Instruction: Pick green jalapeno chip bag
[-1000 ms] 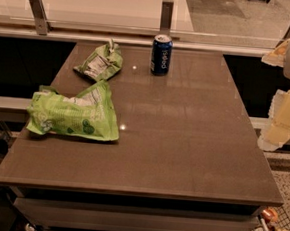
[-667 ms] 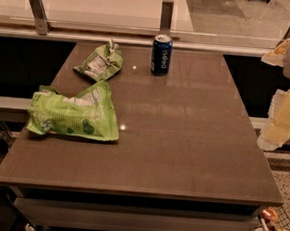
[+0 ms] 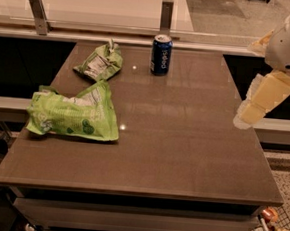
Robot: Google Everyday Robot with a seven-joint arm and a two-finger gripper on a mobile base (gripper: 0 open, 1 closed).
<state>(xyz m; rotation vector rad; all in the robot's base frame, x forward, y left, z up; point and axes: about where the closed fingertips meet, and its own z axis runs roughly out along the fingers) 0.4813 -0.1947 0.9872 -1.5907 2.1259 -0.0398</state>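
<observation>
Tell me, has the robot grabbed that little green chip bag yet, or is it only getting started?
Only getting started. Done: nothing visible; the green jalapeno chip bag lies untouched at the far left of the table. In hand: the gripper hangs by the table's right edge, far from the bag. Left: reach across past the blue soda can, grasp the small bag, not the larger lime-green bag, and lift it.

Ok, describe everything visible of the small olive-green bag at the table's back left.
The small olive-green foil snack bag lies crumpled on the brown table near its far left corner, white label patch facing up, pinched top pointing toward the far edge. Its surface looks shiny and creased. The larger lime-green bag lies right in front, the blue can stands to its right. The gripper hangs beyond the table's right edge.
</observation>
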